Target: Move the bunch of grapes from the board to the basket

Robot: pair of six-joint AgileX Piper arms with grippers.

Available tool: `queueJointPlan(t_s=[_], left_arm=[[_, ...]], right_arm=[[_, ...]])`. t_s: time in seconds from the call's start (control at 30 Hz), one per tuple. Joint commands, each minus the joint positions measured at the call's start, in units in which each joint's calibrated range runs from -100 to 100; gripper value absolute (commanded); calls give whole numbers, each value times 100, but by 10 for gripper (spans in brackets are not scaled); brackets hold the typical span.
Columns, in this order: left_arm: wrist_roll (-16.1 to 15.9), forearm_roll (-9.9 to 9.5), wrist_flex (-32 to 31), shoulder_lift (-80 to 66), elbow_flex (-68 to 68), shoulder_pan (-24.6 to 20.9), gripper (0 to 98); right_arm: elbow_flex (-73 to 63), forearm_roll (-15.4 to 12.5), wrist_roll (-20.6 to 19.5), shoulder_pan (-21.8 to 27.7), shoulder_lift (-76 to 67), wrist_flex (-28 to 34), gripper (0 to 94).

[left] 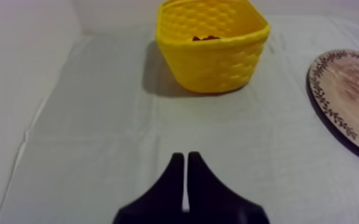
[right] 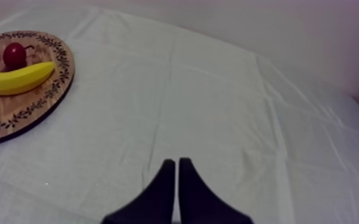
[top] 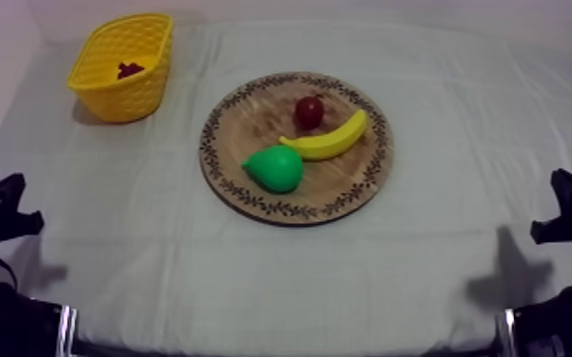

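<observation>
Left wrist view: left end effector (left: 185,158) closed (gripping nothing).

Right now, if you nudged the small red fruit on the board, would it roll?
Probably: the small red fruit looks round and sits on the flat wooden board. The banana close beside it might block it that way. Its rounded, smooth-looking surface may also slip from a pinch.
</observation>
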Motion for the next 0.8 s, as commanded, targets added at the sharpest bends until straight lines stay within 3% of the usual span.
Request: queueJointPlan(t_s=[0.0,0.43,0.5,0.63,0.77], left_arm=[[28,-25,22,-186,2,-6,0],[162,-56,71,-438,-6,-10,0],[424,-115,-39,-439,31,-8,0],[1176,-435,-497,-440,196,-12,0],[1392,-527,-639,-441,246,-16,0]], right_arm=[[-1,1,0,-2,2,-4,3],[-1,1,0,-2,2,-4,3],[-1,1,0,-2,2,-4,3],[-1,1,1,-2,2,-4,3],[-1,1,-1,-2,2,-4,3]])
